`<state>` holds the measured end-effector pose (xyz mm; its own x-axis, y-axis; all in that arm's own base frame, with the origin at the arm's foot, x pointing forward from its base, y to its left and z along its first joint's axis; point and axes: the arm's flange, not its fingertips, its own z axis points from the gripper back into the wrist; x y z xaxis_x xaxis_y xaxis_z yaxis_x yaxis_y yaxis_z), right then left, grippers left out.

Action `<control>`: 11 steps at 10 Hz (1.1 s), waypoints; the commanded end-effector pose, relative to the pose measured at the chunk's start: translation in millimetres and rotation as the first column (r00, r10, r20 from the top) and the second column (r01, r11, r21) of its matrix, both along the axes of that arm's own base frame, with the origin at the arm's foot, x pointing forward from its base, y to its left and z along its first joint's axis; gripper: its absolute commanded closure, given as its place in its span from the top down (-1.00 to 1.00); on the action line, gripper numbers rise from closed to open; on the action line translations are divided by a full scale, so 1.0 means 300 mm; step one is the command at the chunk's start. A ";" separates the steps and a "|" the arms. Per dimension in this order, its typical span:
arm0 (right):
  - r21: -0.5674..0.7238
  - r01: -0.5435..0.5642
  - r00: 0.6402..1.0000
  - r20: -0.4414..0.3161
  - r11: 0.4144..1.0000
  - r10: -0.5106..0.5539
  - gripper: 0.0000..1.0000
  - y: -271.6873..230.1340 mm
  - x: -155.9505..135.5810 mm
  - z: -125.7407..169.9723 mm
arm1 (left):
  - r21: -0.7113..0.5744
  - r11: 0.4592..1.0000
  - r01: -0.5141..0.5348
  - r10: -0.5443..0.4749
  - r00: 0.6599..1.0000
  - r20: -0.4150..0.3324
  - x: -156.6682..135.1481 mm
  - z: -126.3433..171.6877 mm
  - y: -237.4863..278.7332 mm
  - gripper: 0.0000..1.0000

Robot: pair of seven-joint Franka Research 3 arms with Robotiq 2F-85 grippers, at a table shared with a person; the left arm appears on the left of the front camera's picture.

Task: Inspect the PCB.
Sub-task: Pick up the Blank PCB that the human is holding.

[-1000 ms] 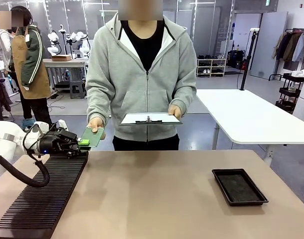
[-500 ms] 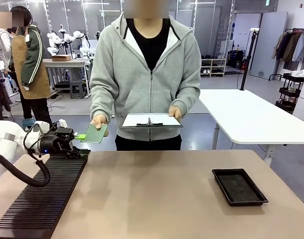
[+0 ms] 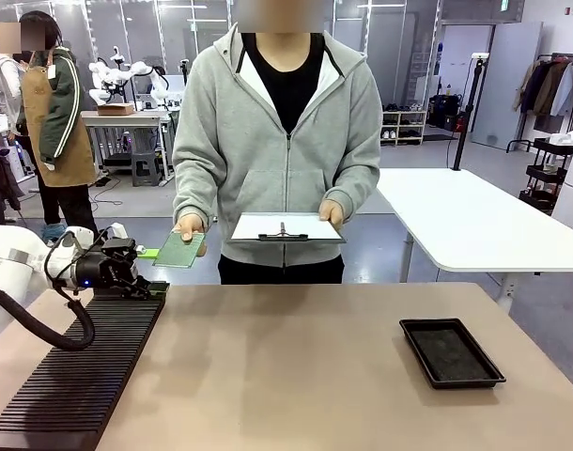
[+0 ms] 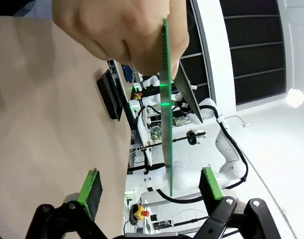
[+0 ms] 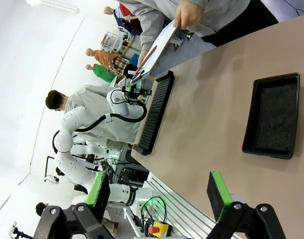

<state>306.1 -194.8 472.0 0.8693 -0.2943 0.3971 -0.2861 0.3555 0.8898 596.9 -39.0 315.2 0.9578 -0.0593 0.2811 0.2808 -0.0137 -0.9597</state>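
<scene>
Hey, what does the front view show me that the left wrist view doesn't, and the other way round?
Front view: the PCB's flat green face, the clipboard in the person's other hand, and the black ridged rack by the left gripper. Left wrist view: the board edge-on, its near end in line with the gap between the open green pads, touching neither. Both: a person's hand holding the PCB, the tan table, and the black tray.
</scene>
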 end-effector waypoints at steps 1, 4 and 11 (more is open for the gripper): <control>0.004 -0.001 1.000 0.005 1.000 0.001 1.00 0.000 -0.003 0.002 | -0.020 1.000 0.006 -0.006 1.000 -0.018 0.028 0.016 0.004 1.00; 0.004 -0.001 1.000 0.005 1.000 0.001 1.00 0.000 -0.003 0.002 | -0.023 1.000 -0.002 0.001 1.000 -0.024 0.027 0.021 0.005 1.00; 0.004 -0.001 1.000 0.005 1.000 0.001 1.00 0.000 -0.003 0.002 | 0.000 1.000 -0.001 0.001 1.000 -0.007 0.009 0.011 0.002 1.00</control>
